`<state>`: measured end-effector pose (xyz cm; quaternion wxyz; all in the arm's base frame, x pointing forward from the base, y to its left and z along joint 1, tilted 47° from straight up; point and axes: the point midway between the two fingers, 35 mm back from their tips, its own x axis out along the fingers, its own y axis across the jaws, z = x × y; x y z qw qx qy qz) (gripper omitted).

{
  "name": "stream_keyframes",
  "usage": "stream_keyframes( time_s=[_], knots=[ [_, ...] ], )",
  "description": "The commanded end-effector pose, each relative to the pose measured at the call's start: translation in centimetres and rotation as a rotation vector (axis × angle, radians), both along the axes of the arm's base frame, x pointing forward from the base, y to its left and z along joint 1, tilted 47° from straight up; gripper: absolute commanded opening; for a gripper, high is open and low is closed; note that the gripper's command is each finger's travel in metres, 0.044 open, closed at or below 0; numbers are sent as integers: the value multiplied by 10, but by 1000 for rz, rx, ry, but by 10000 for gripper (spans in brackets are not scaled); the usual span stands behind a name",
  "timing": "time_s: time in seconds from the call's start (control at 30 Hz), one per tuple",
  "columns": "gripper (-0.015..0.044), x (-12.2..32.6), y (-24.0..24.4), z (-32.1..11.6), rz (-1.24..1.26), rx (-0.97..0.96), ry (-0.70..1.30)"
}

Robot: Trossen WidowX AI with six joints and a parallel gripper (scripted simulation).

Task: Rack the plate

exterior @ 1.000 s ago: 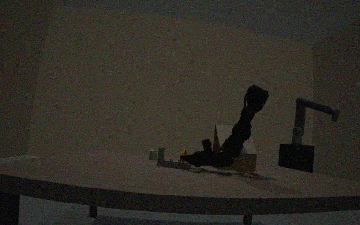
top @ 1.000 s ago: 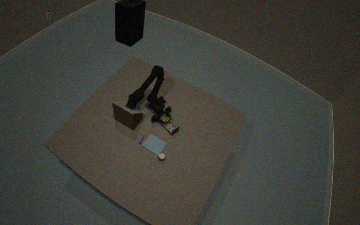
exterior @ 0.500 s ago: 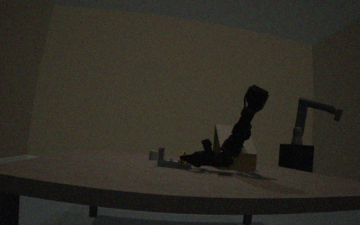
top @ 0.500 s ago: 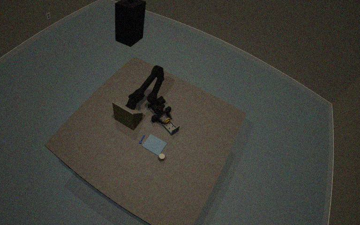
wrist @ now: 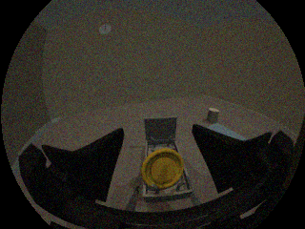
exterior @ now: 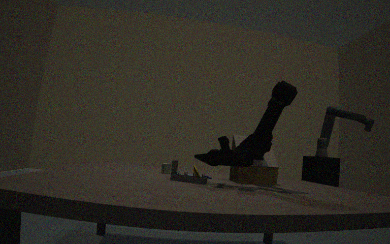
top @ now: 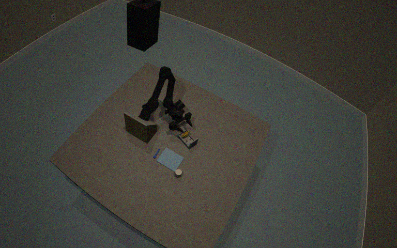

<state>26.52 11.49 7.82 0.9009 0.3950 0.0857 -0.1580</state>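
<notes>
The yellow plate (top: 185, 134) (exterior: 196, 171) (wrist: 163, 169) stands on edge in the grey dish rack (top: 193, 142) (exterior: 174, 171) (wrist: 160, 130), towards its low end nearest the arm. In the exterior view it leans, its top edge tilted towards the rack's tall end panel. The small rails around its lower edge are too dim to tell which slot it is in. My gripper (top: 188, 129) (exterior: 195, 156) (wrist: 158, 130) is open and empty. Its tips are above the plate's top edge, with a gap in the exterior view. In the wrist view the fingers are wide apart on either side of the plate.
A light blue flat board (top: 170, 159) (wrist: 228, 131) lies beside a whitish cup (top: 178, 172) (exterior: 165, 168) (wrist: 213, 114). A small blue utensil (top: 156, 153) lies by the board. A wedge-shaped yellow-brown block (top: 139, 130) (exterior: 253, 174) stands beside the arm.
</notes>
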Motion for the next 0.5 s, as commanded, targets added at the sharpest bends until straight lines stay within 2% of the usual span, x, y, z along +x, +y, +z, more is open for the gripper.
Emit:
stream_keyframes(
  time_s=[0.0, 0.2, 0.47],
  knots=[
    [400, 1, -17, 15, 2, -7, 1],
    [400, 1, -45, 42, -7, -5, -22],
    [400, 12, -54, 31, 16, -143, 103]
  ],
)
